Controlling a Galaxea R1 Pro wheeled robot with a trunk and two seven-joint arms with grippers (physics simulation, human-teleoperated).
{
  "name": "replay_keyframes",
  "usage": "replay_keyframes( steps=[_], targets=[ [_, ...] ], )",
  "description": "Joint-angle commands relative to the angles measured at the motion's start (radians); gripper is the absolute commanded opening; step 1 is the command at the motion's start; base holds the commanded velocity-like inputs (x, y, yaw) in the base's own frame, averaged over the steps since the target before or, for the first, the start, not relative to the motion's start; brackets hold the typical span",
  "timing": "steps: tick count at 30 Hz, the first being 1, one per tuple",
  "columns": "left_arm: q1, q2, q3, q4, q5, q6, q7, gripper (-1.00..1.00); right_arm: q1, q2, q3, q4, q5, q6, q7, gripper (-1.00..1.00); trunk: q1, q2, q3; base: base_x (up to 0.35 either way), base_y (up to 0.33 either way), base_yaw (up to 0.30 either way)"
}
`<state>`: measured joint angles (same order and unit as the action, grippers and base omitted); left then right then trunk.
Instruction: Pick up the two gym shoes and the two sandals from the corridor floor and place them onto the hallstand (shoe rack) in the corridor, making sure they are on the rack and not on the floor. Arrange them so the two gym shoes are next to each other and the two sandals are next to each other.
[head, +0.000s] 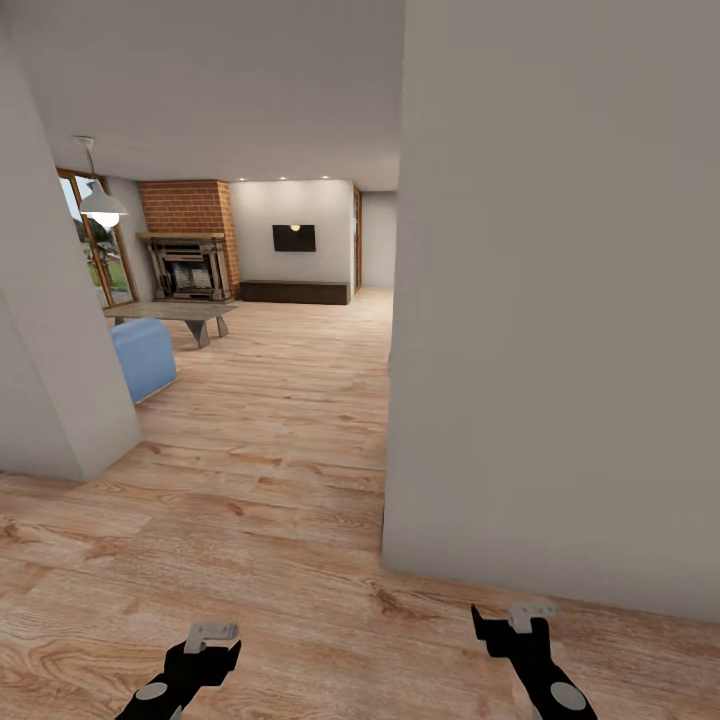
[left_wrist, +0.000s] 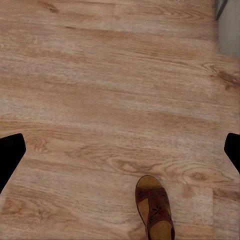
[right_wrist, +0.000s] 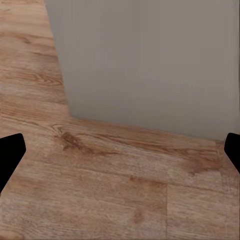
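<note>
- Our left hand (head: 213, 640) and right hand (head: 512, 622) hang low over the corridor floor (head: 280, 560), both spread wide and grasping nothing.
- In the left wrist view we see one brown sandal (left_wrist: 155, 209) lying flat on the floor planks.
- A grey wall (head: 560, 300) stands close ahead on our right; a brick fireplace (head: 188, 240) shows far off.

A big grey wall (head: 560, 300) stands close on the right. The wood floor (head: 280, 420) runs from the near edge far back into a room. At the far end are a brick fireplace (head: 188, 240) and a dark screen (head: 294, 237) on a white wall. A low table (head: 172, 314) and a blue seat (head: 145, 357) sit on the left, under a hanging lamp (head: 102, 205). The left gripper (head: 211, 645) and right gripper (head: 508, 628) hang low over the floor
</note>
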<state>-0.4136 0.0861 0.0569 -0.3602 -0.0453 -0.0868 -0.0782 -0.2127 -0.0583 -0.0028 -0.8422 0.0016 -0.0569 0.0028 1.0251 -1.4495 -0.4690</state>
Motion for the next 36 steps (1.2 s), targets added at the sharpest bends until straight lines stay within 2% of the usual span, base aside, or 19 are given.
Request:
replay_keyframes(
  steps=[1, 9, 36],
  targets=[
    [-0.001, 0.0, 0.006, 0.002, -0.004, -0.003, -0.006, 1.0, -0.001, 0.0, -0.001, -0.001, 0.0, -0.003, 0.0, 1.0, 0.0, -0.001, -0.001, 0.0, 0.0, 0.0],
    [-0.003, 0.0, 0.005, 0.006, -0.003, 0.001, -0.006, 1.0, -0.001, 0.0, -0.003, -0.004, 0.0, -0.003, 0.0, 1.0, 0.0, -0.001, -0.001, 0.0, 0.0, 0.0],
    [-0.007, 0.0, 0.007, 0.009, -0.002, 0.004, -0.006, 1.0, -0.001, 0.0, -0.003, -0.005, -0.001, -0.003, -0.001, 1.0, 0.103, -0.19, -0.087, 0.0, 0.0, 0.0]
  ],
)
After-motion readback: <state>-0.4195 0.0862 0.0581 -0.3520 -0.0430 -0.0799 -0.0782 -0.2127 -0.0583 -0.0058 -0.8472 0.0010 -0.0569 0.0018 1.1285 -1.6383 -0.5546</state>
